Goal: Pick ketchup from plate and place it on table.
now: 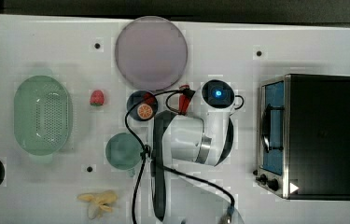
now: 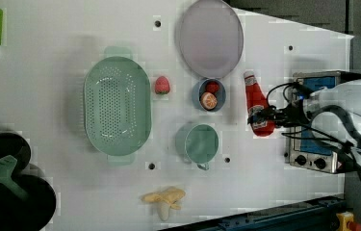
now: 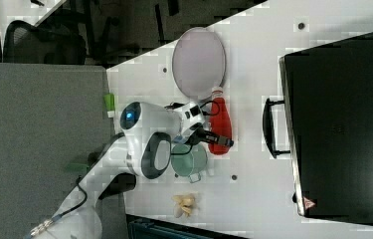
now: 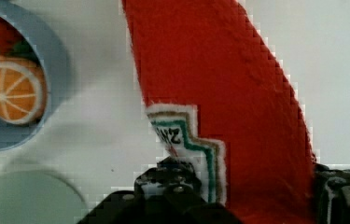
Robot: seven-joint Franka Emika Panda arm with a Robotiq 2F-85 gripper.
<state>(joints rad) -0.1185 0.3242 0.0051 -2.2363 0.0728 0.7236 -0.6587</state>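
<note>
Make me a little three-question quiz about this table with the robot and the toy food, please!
1. True or false: the ketchup bottle lies on the lilac plate.
2. What sits in the small blue dish beside the orange slice? A) a banana B) a red strawberry C) a lemon
3. Fill in: the robot's hand has one finger on each side of the ______.

Key:
1. False. The bottle is off the plate, over the white table, between the dish and the toaster oven.
2. B.
3. Ketchup bottle, at its wide labelled end.
</note>
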